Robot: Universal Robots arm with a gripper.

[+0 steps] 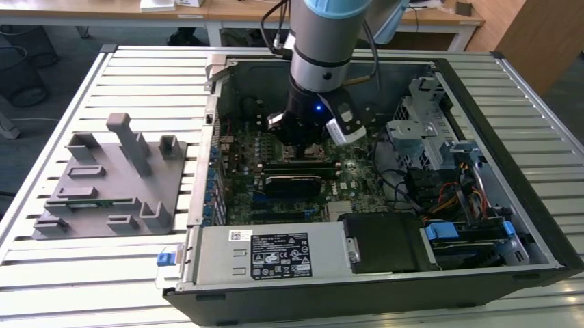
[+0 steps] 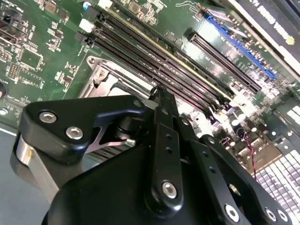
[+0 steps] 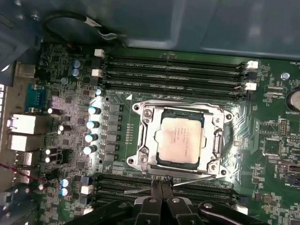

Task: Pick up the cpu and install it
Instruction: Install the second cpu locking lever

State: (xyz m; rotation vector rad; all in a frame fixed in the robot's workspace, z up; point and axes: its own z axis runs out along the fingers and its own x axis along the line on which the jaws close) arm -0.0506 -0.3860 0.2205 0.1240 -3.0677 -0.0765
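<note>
Matt silvery metal cpu (image 3: 181,137); glossy black plastic claw (image 3: 161,183).

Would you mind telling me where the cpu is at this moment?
In the first wrist view the cpu lies flat inside the metal-framed socket on the motherboard, between the two banks of memory slots, with the hand beside the frame's edge.

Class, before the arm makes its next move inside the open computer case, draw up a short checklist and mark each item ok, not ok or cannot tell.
1. Small square silvery cpu lies inside the metal-framed socket: ok.
2. Cpu lies flat and square in the socket: ok, in the first wrist view.
3. Black tool shut, holding nothing: ok.
4. Tool beside the socket frame, off the cpu: ok.
5. Socket's retention lever latched: cannot tell.
</note>
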